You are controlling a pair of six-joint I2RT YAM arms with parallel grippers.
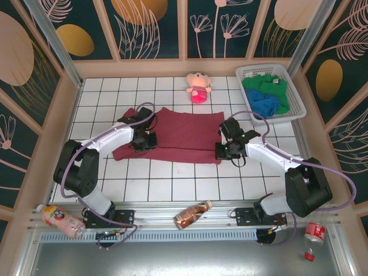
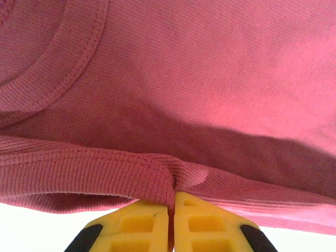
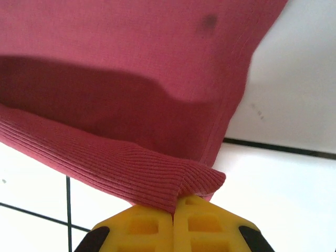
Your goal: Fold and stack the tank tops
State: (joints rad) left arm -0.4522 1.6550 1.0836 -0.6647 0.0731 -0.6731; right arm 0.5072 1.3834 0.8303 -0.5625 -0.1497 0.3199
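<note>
Standing by the near rail, I see both arms down on the maroon tank top (image 1: 184,132), which lies spread in the middle of the tiled table (image 1: 172,178) with its long axis running left to right. The left gripper (image 1: 144,141) has its yellow fingers pressed together on a ridge of cloth at the left side of the near edge. The right gripper (image 1: 224,150) is likewise closed, pinching the ribbed near-right corner. Most of the cloth lies on the far side of both grippers, so my guess is the fold goes away from the arms, near edge carried over toward the far one. Bare tiles lie beyond it before the pink doll (image 1: 198,86). The blue tank top (image 1: 261,102) and green tank top (image 1: 265,83) sit in the white basket (image 1: 294,92), far right, close together.
</note>
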